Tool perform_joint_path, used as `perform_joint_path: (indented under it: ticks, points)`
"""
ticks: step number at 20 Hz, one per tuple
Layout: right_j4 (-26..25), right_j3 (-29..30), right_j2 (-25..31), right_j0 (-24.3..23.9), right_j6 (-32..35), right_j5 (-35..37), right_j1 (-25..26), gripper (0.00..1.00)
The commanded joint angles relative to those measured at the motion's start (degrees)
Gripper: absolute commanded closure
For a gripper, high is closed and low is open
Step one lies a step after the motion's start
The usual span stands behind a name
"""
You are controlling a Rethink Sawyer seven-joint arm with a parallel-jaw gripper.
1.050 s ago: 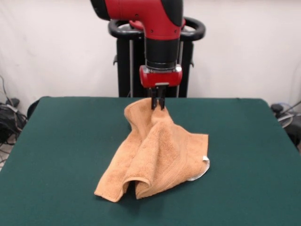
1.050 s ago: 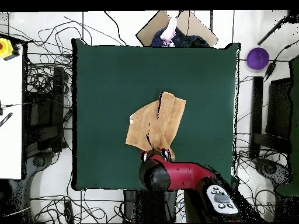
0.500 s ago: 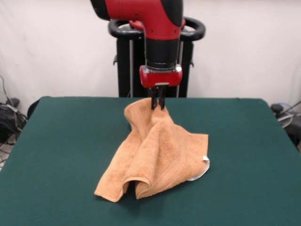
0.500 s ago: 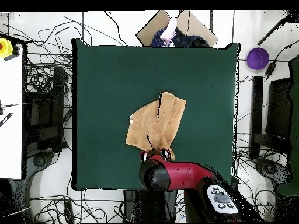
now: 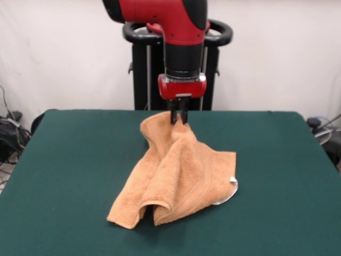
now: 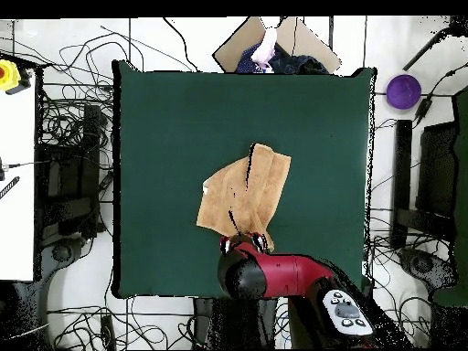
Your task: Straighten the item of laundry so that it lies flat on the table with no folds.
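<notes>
Clearly, the towel [image 5: 176, 176] is pinched at its raised far edge by the closed end effector [image 5: 178, 118], the rest draped in folds on the table [image 5: 64, 160]. Soft and limp, it is best gripped at corners.

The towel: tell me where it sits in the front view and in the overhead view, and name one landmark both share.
Front view: the towel lies crumpled at the picture's centre on the green table, its top corner pinched by the gripper.
Overhead view: the towel sits just below the table's centre, above the red arm.
Shared landmark: the red arm, meeting the towel's raised corner.
</notes>
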Motion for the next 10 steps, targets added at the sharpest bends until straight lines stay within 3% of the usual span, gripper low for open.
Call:
perform_joint_path:
  ticks: [1,10]
  points:
    - [2.1,-3.5,0.7,0.9,7.1,5.6,1.3,0.00]
    - [2.0,-3.4,0.6,0.8,6.9,5.8,1.2,0.00]
